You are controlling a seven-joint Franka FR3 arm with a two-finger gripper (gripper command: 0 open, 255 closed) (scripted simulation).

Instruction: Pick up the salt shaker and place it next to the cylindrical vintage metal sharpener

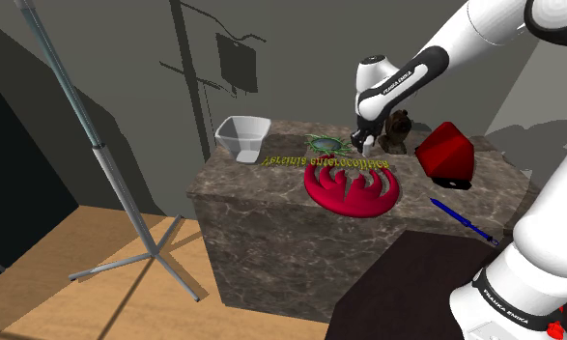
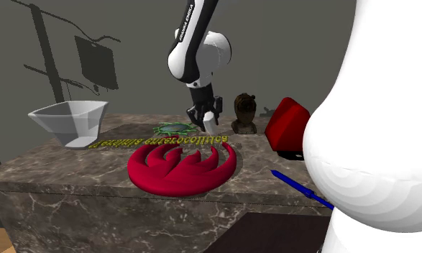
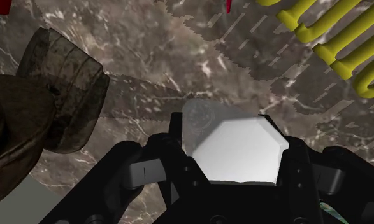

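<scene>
One black claw [image 3: 227, 135] clasping faceted white salt shaker [image 3: 237, 154], veined stone counter [image 3: 147, 38]

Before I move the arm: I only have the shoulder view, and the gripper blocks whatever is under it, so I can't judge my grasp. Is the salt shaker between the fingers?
Observer: Yes. In the wrist view the salt shaker, its near end white and six-sided, sits between the fingers of the gripper, which clasp both its sides.
Operator: How close is the sharpener?
Observer: In the wrist view the brown sharpener stands to one side of the shaker, apart from it, with bare marbled counter between them.
</scene>
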